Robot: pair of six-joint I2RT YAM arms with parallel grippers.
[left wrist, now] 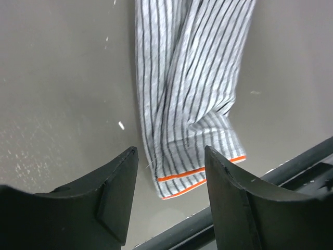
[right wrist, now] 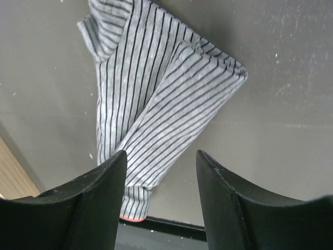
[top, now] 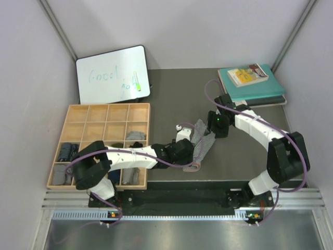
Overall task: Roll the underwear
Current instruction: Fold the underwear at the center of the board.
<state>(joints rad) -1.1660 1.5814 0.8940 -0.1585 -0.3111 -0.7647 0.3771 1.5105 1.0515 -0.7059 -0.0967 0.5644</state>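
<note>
A grey-and-white striped underwear [top: 202, 146] with an orange-trimmed hem lies folded into a long narrow strip on the dark table, running from mid-table toward the near edge. My left gripper [top: 188, 152] hovers open over its near end. In the left wrist view, the hem of the underwear [left wrist: 192, 78] shows between the spread fingers of the left gripper [left wrist: 170, 151]. My right gripper [top: 212, 131] stands open above the far end. In the right wrist view, the folded underwear [right wrist: 151, 88] lies below the right gripper [right wrist: 161, 153]. Neither gripper holds anything.
A wooden compartment tray [top: 104, 112] sits at the left with rolled garments [top: 136, 135] in some cells. A whiteboard [top: 112, 73] leans at the back left. Teal books [top: 255, 83] lie at the back right. A black rail [top: 182, 195] runs along the near table edge.
</note>
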